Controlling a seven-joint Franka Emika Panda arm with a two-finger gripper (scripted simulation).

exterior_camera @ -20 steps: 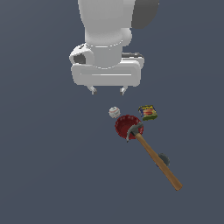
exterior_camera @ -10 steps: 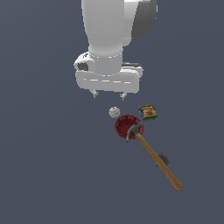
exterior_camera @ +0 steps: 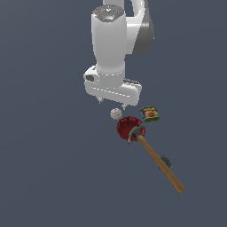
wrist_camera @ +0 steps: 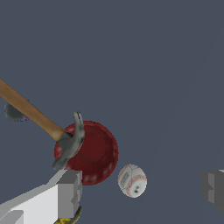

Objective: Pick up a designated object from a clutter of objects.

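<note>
The small white baseball with faint red stitching lies on the grey floor beside the dark red bowl; it also shows in the wrist view. My gripper hangs open and empty just above the ball, slightly to the exterior view's left of it. In the wrist view the ball lies between my two fingers, nearer one of them. The wooden-handled hammer rests with its head on the bowl. The colourful box lies beside the bowl.
A tiny grey item sits by the hammer's handle; it also shows in the wrist view. The floor is plain dark grey all round.
The arm has come down and shifted toward the exterior view's right, bringing the open gripper closer to the baseball. The objects have not moved.
</note>
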